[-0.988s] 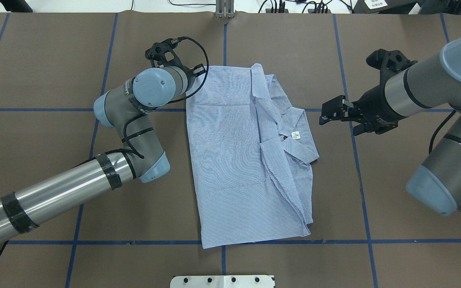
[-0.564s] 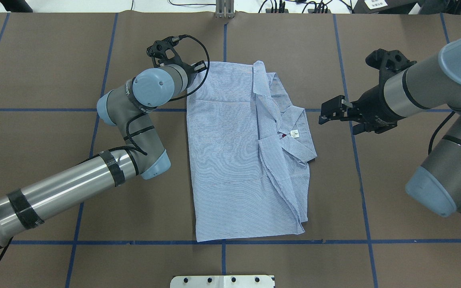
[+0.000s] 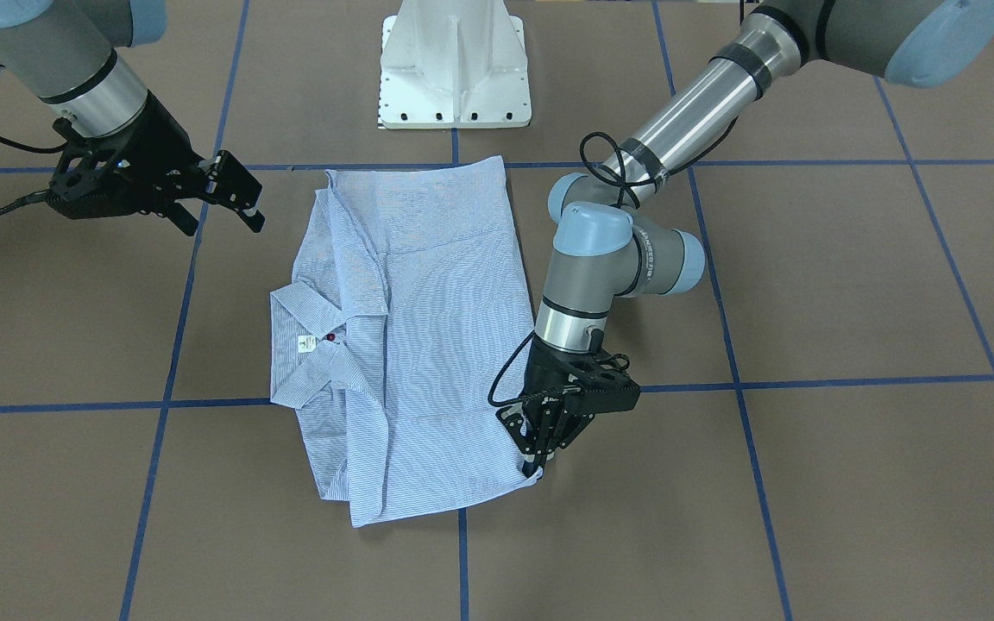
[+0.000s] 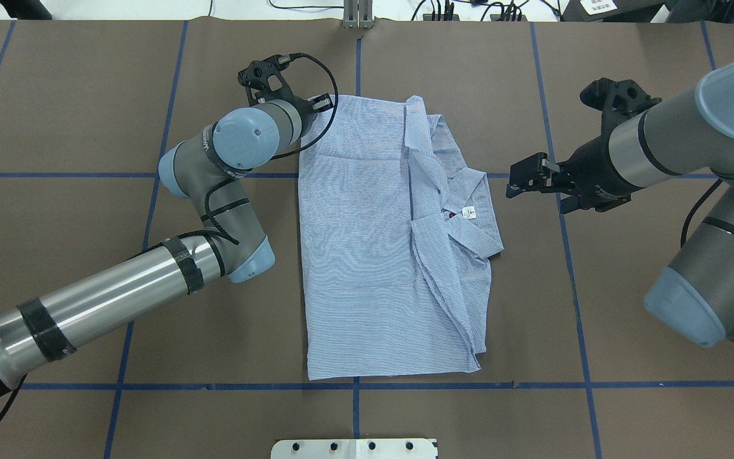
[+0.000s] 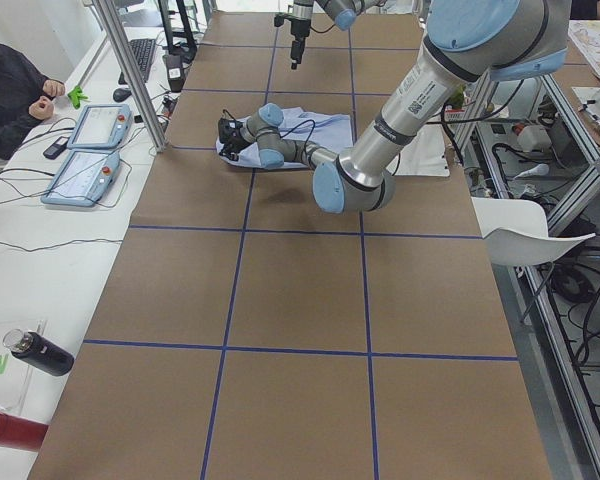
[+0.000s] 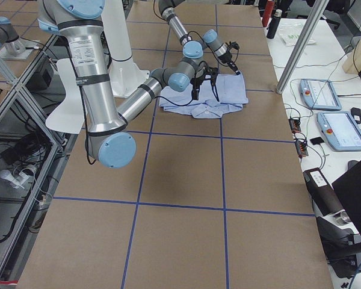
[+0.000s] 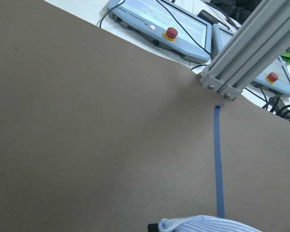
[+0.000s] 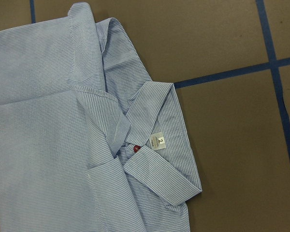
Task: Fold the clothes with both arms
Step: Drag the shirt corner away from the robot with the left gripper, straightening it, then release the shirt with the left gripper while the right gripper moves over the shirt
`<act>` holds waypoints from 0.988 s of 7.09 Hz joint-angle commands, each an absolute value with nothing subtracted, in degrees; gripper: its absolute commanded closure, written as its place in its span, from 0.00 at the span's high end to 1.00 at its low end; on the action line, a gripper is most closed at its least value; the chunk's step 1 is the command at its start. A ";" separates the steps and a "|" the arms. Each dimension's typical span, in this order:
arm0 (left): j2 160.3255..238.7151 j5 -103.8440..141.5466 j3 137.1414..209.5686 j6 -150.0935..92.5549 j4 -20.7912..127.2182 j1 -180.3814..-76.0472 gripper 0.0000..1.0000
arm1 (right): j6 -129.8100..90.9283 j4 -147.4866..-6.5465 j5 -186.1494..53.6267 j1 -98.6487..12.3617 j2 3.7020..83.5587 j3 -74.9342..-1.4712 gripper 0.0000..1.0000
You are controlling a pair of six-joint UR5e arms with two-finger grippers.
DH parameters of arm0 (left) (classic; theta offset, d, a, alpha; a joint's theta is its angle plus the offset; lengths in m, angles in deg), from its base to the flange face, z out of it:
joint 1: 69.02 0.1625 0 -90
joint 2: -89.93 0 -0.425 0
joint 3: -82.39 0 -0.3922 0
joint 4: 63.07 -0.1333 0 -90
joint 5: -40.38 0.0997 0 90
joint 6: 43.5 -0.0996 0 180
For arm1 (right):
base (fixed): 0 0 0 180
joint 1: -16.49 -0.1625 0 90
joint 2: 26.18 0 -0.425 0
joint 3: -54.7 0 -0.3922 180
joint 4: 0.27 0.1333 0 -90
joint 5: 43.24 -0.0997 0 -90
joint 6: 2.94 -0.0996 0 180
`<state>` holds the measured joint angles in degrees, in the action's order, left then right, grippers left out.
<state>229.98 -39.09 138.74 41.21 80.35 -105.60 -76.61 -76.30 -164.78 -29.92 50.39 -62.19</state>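
Seen from overhead, with 12 o'clock pointing away from the robot, the left arm (image 4: 118, 293) comes in from 8 o'clock across the brown table (image 4: 55, 95) and bends at the wrist toward 12. The left gripper (image 3: 538, 457) is pinched together on the shirt (image 4: 360, 255) at its 11 o'clock corner; its wrist camera shows only a sliver of striped cloth beside a black fingertip (image 7: 153, 226). The shirt lies in the middle of the table, folded into a tall rectangle, its 6 o'clock hem just short of a blue tape line (image 4: 150, 386). The sleeve and front layers are bunched along its 3 o'clock side, where the collar (image 4: 478, 226) fans out with the white neck label (image 4: 469, 213) and a red button (image 8: 137, 149) facing up. At 3 o'clock from the collar, near it but apart from the cloth, the right gripper (image 4: 515, 180) hovers with its fingers spread and nothing between them. The right arm (image 4: 660, 143) reaches in from the 3 o'clock edge.
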 commanded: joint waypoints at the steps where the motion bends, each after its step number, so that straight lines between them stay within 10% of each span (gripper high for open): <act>1: 231.85 -39.07 135.85 40.35 82.46 -105.76 0.00 | -76.59 -76.30 -163.92 -29.83 50.38 -62.28 1.00; 4: 232.84 -37.93 134.24 39.03 83.36 -106.37 0.13 | -76.59 -76.38 -163.30 -29.48 49.23 -61.93 1.00; 5: 232.66 -38.01 134.24 37.72 83.10 -107.16 0.98 | -76.59 -76.38 -162.95 -29.22 48.80 -61.49 1.00; 7: 232.84 -40.80 137.20 37.27 83.01 -109.69 1.00 | -76.07 -76.30 -161.98 -28.60 47.92 -60.87 1.00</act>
